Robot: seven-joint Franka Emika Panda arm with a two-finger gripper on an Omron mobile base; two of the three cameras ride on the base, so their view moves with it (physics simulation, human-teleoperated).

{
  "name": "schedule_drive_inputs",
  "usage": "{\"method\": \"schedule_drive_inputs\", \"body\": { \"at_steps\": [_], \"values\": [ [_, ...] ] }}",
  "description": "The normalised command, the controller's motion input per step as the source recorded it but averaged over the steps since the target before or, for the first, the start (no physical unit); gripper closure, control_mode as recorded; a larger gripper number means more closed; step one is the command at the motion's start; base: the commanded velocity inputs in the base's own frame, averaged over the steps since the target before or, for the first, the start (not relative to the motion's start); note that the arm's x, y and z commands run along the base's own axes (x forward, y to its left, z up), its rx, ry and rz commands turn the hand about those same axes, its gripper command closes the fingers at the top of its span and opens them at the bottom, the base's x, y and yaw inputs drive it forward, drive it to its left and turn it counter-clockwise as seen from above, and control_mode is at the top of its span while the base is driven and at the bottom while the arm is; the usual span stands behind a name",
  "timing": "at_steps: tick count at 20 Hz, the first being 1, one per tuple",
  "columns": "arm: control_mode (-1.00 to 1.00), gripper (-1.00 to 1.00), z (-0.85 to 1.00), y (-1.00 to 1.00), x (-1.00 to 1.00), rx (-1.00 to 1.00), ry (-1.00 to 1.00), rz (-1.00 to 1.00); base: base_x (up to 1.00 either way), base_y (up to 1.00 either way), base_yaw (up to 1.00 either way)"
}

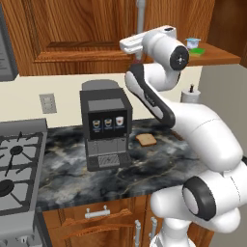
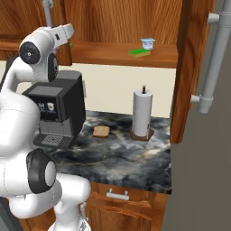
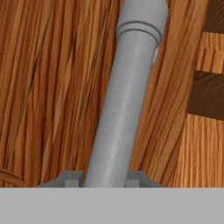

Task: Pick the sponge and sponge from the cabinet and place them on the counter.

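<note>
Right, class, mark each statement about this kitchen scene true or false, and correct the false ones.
1. A green sponge lies on the cabinet shelf beside a small white-and-blue cup. True.
2. The bread slice sits on the stove. False: it lies on the dark counter.
3. The gripper's fingertips straddle the cabinet's silver bar handle. True.
4. The paper towel roll lies on its side. False: it stands upright.
5. The coffee machine stands on the counter. True.
</note>
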Motion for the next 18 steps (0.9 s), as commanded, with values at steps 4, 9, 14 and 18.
{"method": "schedule_drive_inputs", "body": {
  "at_steps": [4,9,14,18],
  "values": [
    [-1.00,1.00,0.47,0.00,-0.40,0.00,0.00,-0.12,0.00,0.00,0.00],
    [-1.00,1.00,0.43,0.00,-0.42,0.00,0.04,-0.17,0.00,0.00,0.00],
    [-1.00,1.00,0.39,-0.01,-0.51,0.03,0.03,-0.19,0.00,0.00,0.00],
    [-1.00,1.00,0.45,-0.03,-0.59,0.07,0.03,-0.21,0.00,0.00,0.00]
  ]
}}
